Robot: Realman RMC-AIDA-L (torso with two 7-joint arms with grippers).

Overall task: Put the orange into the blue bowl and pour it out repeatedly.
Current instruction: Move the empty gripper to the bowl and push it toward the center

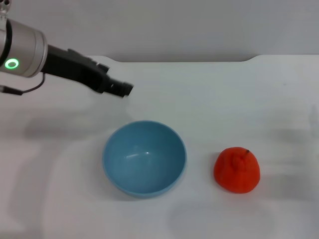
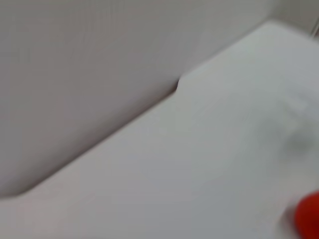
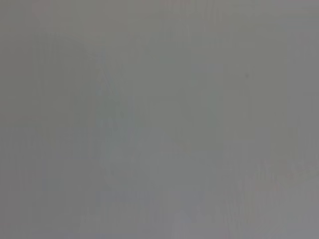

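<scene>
Far left, head view: the left arm's silver cylindrical wrist section with a lit green ring [image 1: 11,63] reaches in from the upper left corner, above the white tabletop [image 1: 239,99]. Its black left gripper [image 1: 122,88] ends beyond the bowl's far rim, apart from it; whether its fingers are parted or closed cannot be told, and nothing is seen in them. Centre-left: the round, smooth, light-blue bowl [image 1: 144,158] sits upright on the table, hollow showing only its own blue inner wall. To its right, near but not touching: the bright red-orange, lumpy, rounded orange [image 1: 237,170], resting on the table, small stem nub pointing up. Left wrist view: table edge, pale wall behind, a sliver of the orange [image 2: 309,215] at the frame's margin. Right wrist view: plain grey blur; the right gripper appears in no view.
</scene>
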